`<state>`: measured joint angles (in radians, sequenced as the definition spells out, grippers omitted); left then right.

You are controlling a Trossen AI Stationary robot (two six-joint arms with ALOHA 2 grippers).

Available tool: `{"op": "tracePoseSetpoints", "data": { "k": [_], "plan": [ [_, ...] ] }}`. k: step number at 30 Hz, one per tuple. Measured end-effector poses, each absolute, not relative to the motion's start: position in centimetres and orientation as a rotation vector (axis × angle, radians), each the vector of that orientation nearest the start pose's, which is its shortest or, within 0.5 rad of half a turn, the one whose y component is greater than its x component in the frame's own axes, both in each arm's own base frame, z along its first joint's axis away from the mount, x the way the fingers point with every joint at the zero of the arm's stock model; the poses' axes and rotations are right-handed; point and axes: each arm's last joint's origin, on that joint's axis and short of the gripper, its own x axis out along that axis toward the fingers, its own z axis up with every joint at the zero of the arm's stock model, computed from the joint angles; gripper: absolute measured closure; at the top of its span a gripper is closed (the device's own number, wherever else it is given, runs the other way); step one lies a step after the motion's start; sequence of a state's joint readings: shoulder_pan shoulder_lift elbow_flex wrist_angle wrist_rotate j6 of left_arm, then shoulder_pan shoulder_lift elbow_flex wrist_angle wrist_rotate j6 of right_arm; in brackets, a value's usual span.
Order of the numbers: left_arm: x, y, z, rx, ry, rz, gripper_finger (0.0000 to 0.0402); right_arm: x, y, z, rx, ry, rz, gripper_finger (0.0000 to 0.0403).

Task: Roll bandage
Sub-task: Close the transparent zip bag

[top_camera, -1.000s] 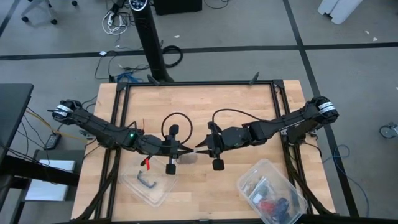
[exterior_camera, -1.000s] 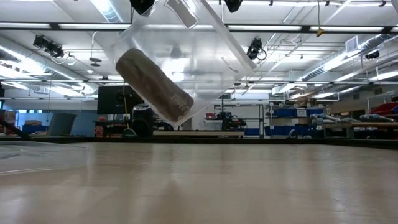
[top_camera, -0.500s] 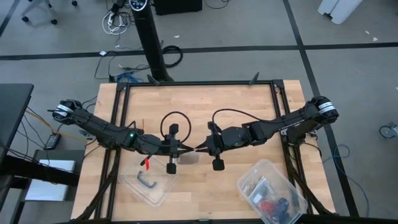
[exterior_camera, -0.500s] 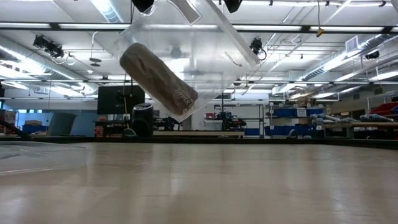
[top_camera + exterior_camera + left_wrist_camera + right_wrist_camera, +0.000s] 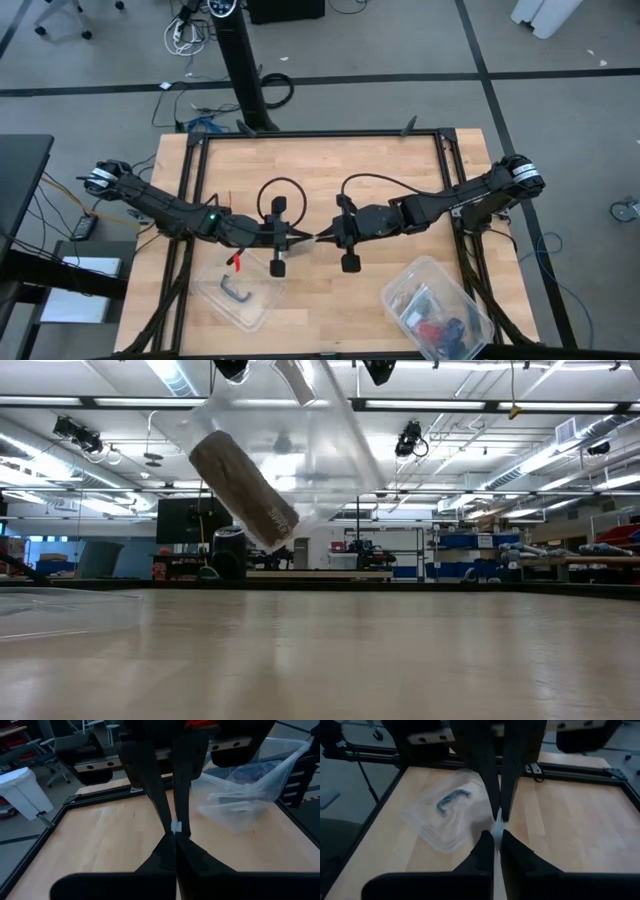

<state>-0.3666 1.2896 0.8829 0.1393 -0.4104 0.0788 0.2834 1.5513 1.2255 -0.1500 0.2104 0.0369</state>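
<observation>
At the centre of the high frame we have the left hand (image 5: 297,238) and right hand (image 5: 322,239) tip to tip above the wooden table (image 5: 320,170), both pinched shut on a clear plastic bag (image 5: 300,450). We judge the shared grip keeps it hanging, so the dark brown rolled fabric bandage (image 5: 243,489) sits tilted inside, in the low frame's upper left.

The table (image 5: 400,165) is light wood with a smooth, slightly shiny surface and a dark metal frame around it. The bandage (image 5: 243,489) looks like brown cloth, matt and a little rough, rolled to a cylinder inside a clear, glossy plastic bag (image 5: 320,455). The lid (image 5: 440,822) is thin transparent plastic with a dark matt handle piece (image 5: 452,800). The tub (image 5: 250,785) is also clear plastic. The fingers (image 5: 485,852) of the right gripper (image 5: 498,837) are dark and matt.
</observation>
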Motion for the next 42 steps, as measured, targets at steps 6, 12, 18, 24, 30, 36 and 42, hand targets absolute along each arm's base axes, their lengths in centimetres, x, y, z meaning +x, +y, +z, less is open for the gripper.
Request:
{"op": "tracePoseSetpoints", "data": {
  "k": [6,12,18,24,30,36,42],
  "plan": [
    [27.0,-9.1,29.3,0.174,0.235,0.039,0.0401,33.7,9.2,29.8,-0.071,0.503,0.044,0.0394],
    [26.6,-9.0,29.9,0.167,0.216,0.042,0.0401,33.4,9.1,29.3,-0.080,0.561,0.020,0.0395],
    [26.4,-8.9,30.4,0.158,0.192,0.045,0.0401,33.0,9.0,28.6,-0.078,0.629,0.007,0.0400],
    [25.5,-8.9,31.4,0.158,0.159,0.035,0.0401,32.7,9.1,28.1,-0.070,0.680,-0.028,0.0402],
    [25.0,-8.8,31.9,0.159,0.150,0.031,0.0401,32.6,9.4,28.1,-0.075,0.679,-0.031,0.0402],
    [25.0,-8.8,31.7,0.164,0.165,0.030,0.0401,32.3,10.6,28.6,-0.135,0.613,-0.117,0.0350],
    [24.9,-8.9,31.7,0.162,0.164,0.027,0.0401,32.8,11.7,30.0,-0.164,0.448,-0.109,0.0279]
  ]
}}
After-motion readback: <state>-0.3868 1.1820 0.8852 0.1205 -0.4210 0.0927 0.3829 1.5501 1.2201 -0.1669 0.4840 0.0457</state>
